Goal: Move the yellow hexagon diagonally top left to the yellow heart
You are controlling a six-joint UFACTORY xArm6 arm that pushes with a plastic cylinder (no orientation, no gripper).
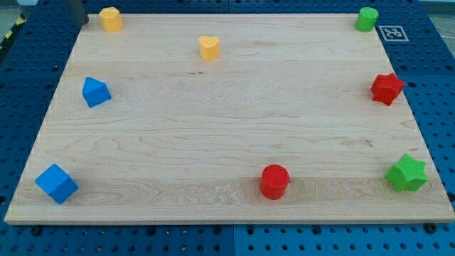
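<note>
Counting the blocks on the wooden board (227,135) gives eight. Two are yellow, two are blue, two are red and two are green.

The yellow hexagon (110,18) sits at the view's top left corner of the board, right by the edge. The yellow heart (209,48) is to the right of it and a bit lower, well apart from it. So the hexagon lies up and to the left of the heart.

The blue triangle-like block (95,92) is near the view's left edge. The blue cube (56,183) is in the bottom left corner.

The red cylinder (274,180) stands near the bottom edge, right of the middle. The red star (387,88) is by the right edge.

The green cylinder (367,19) is in the top right corner. The green star (407,173) is in the bottom right corner.

A dark rod (75,10) pokes in at the top left, just left of the yellow hexagon. My tip (83,21) is close beside that block, and I cannot tell if it touches. The arm has no pincer, so it holds nothing.

A small black and white square tag (392,33) lies on the blue holed table (441,78), past the top right corner. It has no words to read.
</note>
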